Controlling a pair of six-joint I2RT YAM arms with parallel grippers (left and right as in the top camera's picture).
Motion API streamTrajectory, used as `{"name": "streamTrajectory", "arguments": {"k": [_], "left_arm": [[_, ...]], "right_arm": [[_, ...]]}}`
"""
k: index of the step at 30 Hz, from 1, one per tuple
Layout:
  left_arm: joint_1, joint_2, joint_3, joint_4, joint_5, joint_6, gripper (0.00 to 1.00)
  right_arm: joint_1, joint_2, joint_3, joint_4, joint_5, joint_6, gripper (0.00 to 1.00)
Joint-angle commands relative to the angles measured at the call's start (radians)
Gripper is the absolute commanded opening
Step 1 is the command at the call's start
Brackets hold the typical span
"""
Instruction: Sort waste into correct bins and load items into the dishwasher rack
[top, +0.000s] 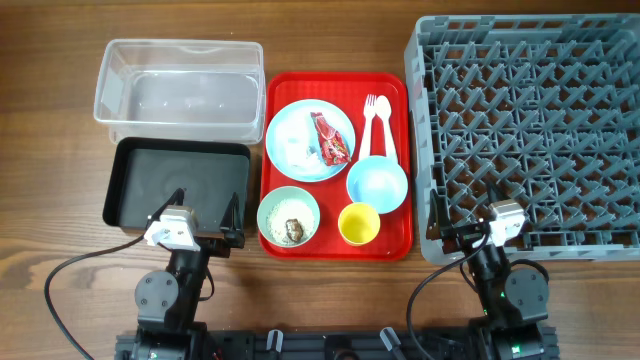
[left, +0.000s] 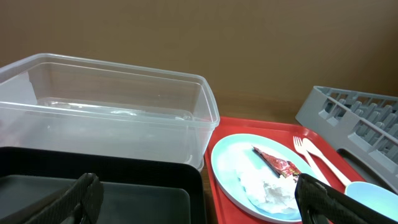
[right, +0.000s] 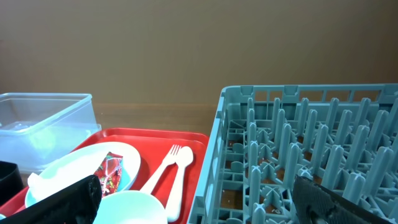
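Overhead view: wrapper (top: 331, 138) lies on plate (top: 298, 114), between both grippers.
Left gripper (top: 205, 212): spread, empty, above black bin (top: 135, 190), handy for waste.
Right gripper (top: 465, 215): spread, empty, rack (top: 520, 100) just ahead for loading.

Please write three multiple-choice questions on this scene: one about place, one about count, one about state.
1. The red wrapper lies: A on the blue plate; B on the floor; C under a cloth.
2. How many bowls stand on the red tray? A one; B two; C three.
3. The dishwasher rack is: A full; B half loaded; C empty.
Answers: A, it rests beside the tissue on the plate; B, one light blue bowl and one pale green bowl; C, nothing stands in it.
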Motion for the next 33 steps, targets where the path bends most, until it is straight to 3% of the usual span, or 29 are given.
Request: {"name": "streamTrajectory", "arguments": {"k": [1,22,25,29,31,33], "left_arm": [[0.009,-0.007,-0.005,-0.005,0.011,0.019,1.0],[0.009,-0.007,-0.005,-0.004,0.022,0.01,1.0],[0.009,-0.007,-0.004,-0.003,0.031,-0.05,1.0],[0.009,-0.006,-0.005,0.005,0.101,-0.276,1.0],[0.009,-0.006,0.008,0.011,0.175,-0.272,1.0],[0.009,-0.006,0.065,0.011,0.211,-0.266,1.0]], "right_arm": [[0.0,-0.012,-0.003,0.005,0.013,0.0,1.0],[0.0,-0.012,-0.003,0.005,0.013,0.0,1.0],[0.0,-0.012,-0.003,0.005,0.013,0.0,1.0],[0.0,-0.012,-0.003,0.019,-0.013,0.042,1.0],[0.0,-0.012,0.012,0.036,-0.116,0.201,1.0],[0.0,-0.011,0.068,0.018,-0.173,0.207,1.0]]}}
